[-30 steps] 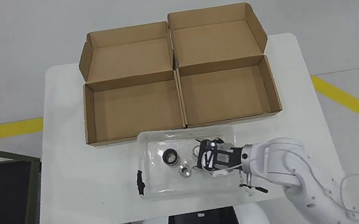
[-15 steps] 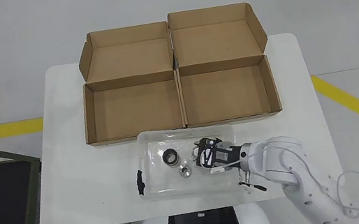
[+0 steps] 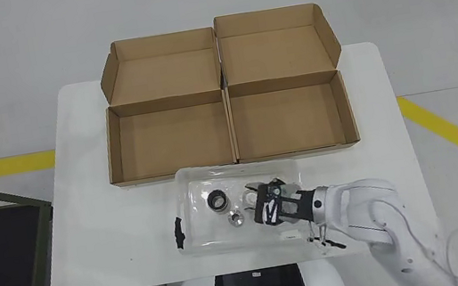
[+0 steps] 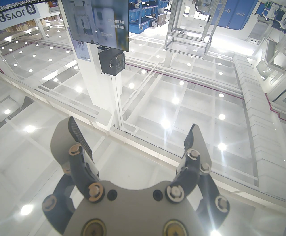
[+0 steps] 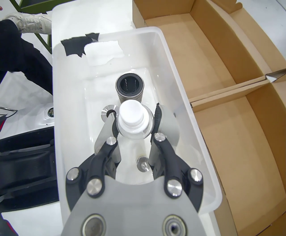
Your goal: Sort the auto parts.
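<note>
Because sorting needs destinations, the white surface (image 3: 110,243) carries two open cardboard boxes (image 3: 170,140) just beyond my right end effector (image 5: 135,118), and the clear bin (image 5: 176,76) around it keeps the mixed parts together. Inside, its fingers pinch the white stepped part (image 5: 131,111) from both sides, a hold I judge firm enough for lifting. A dark sleeve (image 5: 129,89) stands just ahead; a small washer (image 5: 107,111) lies beside one finger. My left end effector (image 4: 133,125) is spread, holding nothing.

Room's really bright and even, lit from overhead, so the white surface (image 3: 110,243) barely carries shadows, just soft ones inside the cardboard boxes (image 3: 170,139). Left wrist camera stares up at the ceiling lights (image 4: 165,123), which flare into starbursts, and straight lines bow near the edges; the clear bin (image 5: 176,93) shows a bit of glare.
</note>
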Available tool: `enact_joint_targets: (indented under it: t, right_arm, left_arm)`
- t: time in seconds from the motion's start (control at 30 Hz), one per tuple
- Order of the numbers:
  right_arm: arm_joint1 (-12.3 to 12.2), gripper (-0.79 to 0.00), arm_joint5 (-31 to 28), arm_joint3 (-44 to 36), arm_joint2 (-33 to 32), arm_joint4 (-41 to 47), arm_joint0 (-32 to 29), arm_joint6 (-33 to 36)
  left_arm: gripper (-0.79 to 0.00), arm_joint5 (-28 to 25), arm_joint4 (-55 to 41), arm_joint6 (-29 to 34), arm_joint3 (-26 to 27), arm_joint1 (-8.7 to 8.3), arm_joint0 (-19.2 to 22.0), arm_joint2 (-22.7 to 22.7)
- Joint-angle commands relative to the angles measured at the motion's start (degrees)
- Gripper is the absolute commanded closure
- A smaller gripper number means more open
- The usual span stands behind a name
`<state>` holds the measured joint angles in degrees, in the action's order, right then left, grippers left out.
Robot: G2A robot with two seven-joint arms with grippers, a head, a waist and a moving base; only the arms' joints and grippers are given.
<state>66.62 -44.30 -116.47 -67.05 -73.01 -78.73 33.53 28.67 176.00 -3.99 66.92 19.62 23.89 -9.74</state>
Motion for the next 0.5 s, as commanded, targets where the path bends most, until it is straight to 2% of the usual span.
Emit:
enact_joint_targets:
  t: [0.0, 0.2, 0.47]
  right_arm:
    - [-0.24, 0.000, -0.23, -1.65, -0.99, 0.43, -0.62, -0.48]
    - [-0.89, 0.000, -2.03, -5.04, -3.78, 3.15, -2.54, -5.13]
    - [-0.99, 0.000, -1.82, -3.82, -4.82, 8.73, -1.88, -14.14]
  left_arm:
    - [-0.785, 0.00, 0.00, 0.00, 0.00, 0.00, 0.00, 0.00]
    - [-0.785, 0.00, 0.00, 0.00, 0.00, 0.00, 0.00, 0.00]
    - [-0.785, 0.00, 0.00, 0.00, 0.00, 0.00, 0.00, 0.00]
